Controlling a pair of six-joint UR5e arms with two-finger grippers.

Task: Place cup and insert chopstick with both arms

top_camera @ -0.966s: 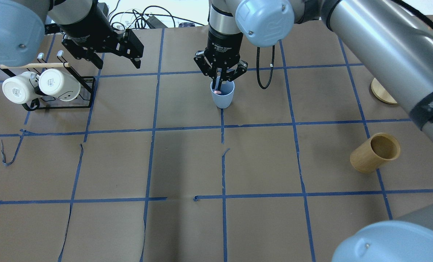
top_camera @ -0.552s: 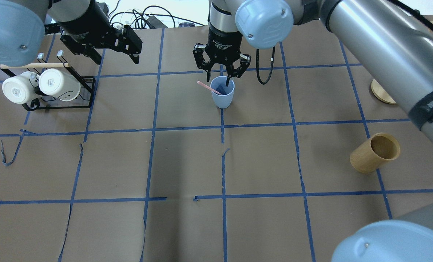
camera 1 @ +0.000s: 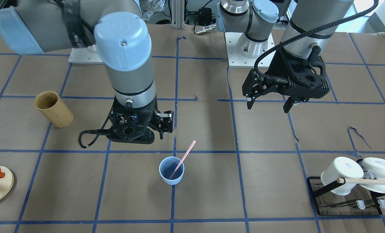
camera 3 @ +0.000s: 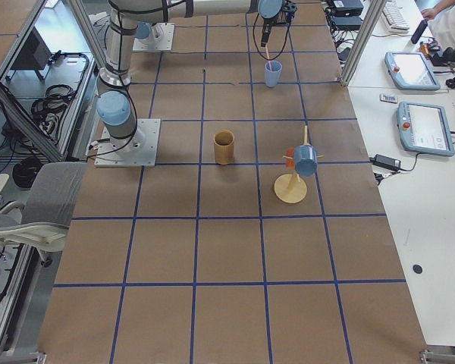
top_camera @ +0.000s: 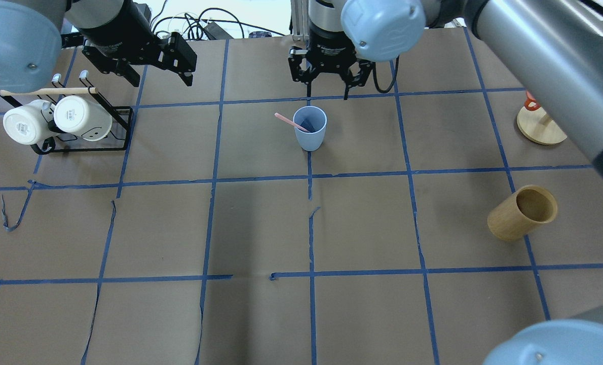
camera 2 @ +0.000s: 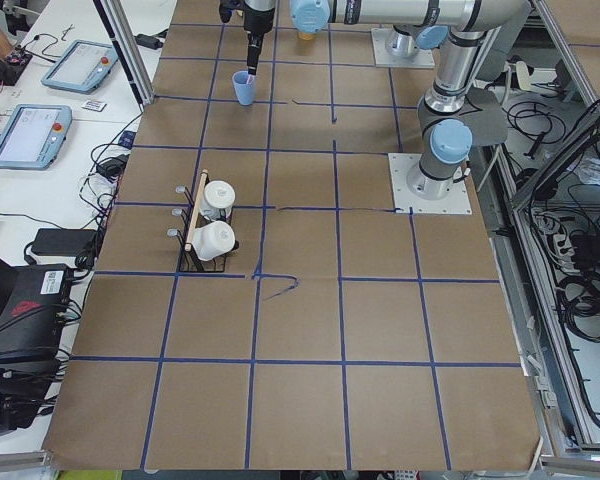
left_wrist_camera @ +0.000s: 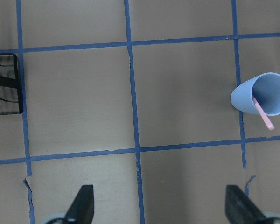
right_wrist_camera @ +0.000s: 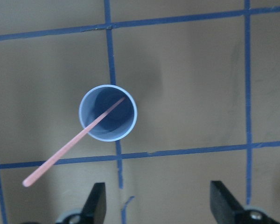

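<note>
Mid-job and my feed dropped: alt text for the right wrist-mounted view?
A pink chopstick leans in an upright blue cup, its free end jutting past the rim toward the lower left. The open right hand frames the bottom edge, clear of both, over a brown table gridded with blue tape.

1. You have one pale blue cup (top_camera: pixel 310 128).
2. You have one pink chopstick (top_camera: pixel 291 122).
3. You have two white mugs (top_camera: pixel 81 117) and one black rack (top_camera: pixel 86 149).
4. You have one wooden cup (top_camera: pixel 522 213).
5. You have one round wooden stand (camera 3: pixel 292 193), one orange cup (camera 3: pixel 290 158) and one darker blue cup (camera 3: pixel 306 161).
6. You have two robot arms: the left arm (camera 1: pixel 304 32) and the right arm (camera 1: pixel 131 71).
7. You have two tablet screens (camera 3: pixel 425 129).
</note>
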